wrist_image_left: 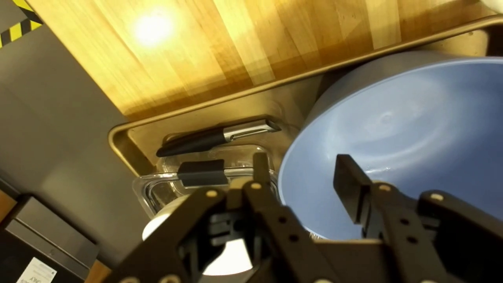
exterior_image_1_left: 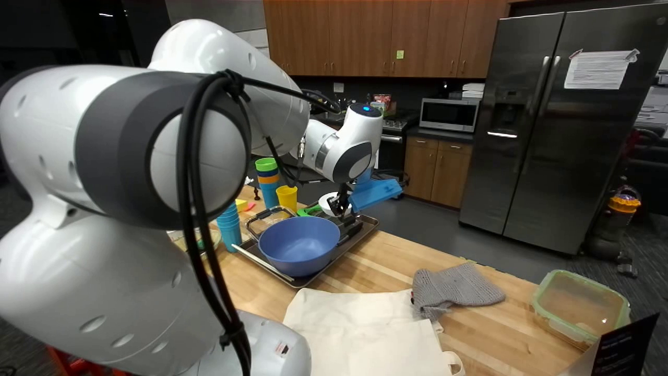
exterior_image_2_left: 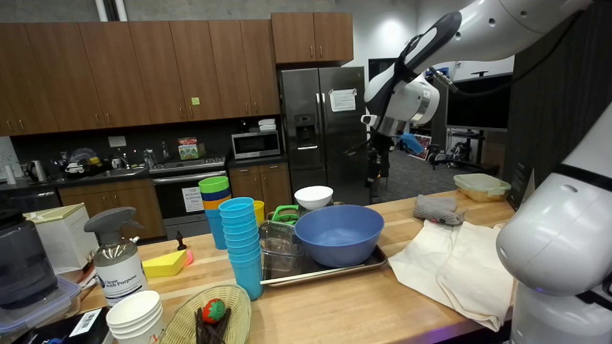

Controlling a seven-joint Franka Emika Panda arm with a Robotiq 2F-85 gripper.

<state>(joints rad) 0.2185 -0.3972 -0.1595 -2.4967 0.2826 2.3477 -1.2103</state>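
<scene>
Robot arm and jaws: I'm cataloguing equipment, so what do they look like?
The arm is glossy white, rounded, with dark grey bands. Black cables run along it, tied together. Near its end are a blue light and a blue piece. The jaws are black, with flat pads and gold-coloured pins.

The big bowl (exterior_image_2_left: 339,246) is blue, and the small bowl (exterior_image_2_left: 313,197) is white. The gripper (wrist_image_left: 304,173) is black. The kitchen tool (wrist_image_left: 218,138) is black and silver. One cup stack (exterior_image_2_left: 243,239) is all light blue — the mixed stack (exterior_image_2_left: 216,205) goes green, dark blue, orange, light blue. The table (wrist_image_left: 235,51) has light and darker brown stripes — the tape (wrist_image_left: 19,31) has black and yellow ones
</scene>
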